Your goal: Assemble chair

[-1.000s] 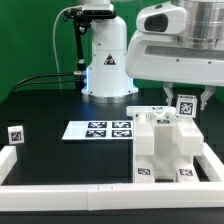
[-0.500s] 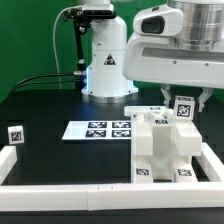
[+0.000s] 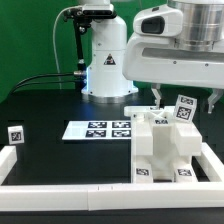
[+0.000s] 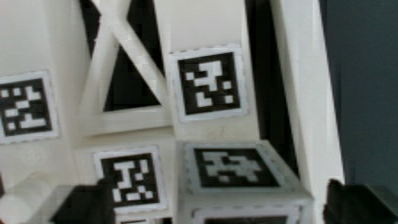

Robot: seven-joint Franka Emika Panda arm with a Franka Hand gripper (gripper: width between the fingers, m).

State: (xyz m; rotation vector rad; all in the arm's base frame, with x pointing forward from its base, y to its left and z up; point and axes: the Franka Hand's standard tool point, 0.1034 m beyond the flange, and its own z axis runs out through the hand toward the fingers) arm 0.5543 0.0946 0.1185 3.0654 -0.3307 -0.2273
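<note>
The chair (image 3: 160,145) looks largely built; the hand (image 3: 185,99) hangs wide open, holding nothing; one small part (image 3: 14,135) sits loose at an edge of the worktop (image 3: 60,105).

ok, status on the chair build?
Gripper open above the chair. Tagged part stands tilted on the chair, between the jaws. Nothing blocking in view.

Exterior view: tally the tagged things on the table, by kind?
Chair assembly: 1
Tagged piece atop it: 1
Loose tagged piece, exterior view's left: 1
Marker board: 1
Total: 4
</note>
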